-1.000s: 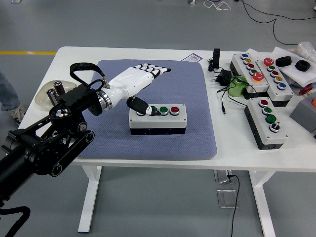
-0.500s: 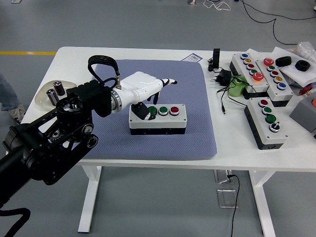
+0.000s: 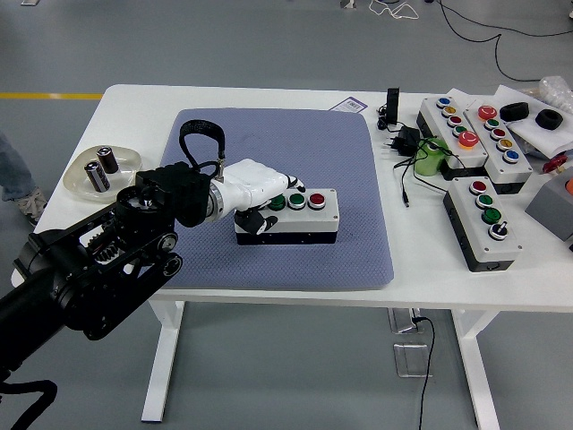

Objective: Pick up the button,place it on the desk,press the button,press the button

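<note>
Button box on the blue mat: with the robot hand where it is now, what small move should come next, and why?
Probably a short downward push with the fingertips. The left robot hand is curled over the left end of the button box, which already sits flat on the blue mat. Its fingertips sit at the leftmost green button; whether that button is already pressed in cannot be told.

Four button boxes were on the table [image 3: 134,98]: one [image 3: 288,215] on the blue mat [image 3: 295,161] and three along the right edge [image 3: 483,224] [image 3: 452,121] [image 3: 499,134]. The mat's box showed three buttons, two green and one red. One dish [image 3: 76,184] near the left edge held two small cylinders [image 3: 100,167], and one robot hand [image 3: 255,184] was in sight.
</note>
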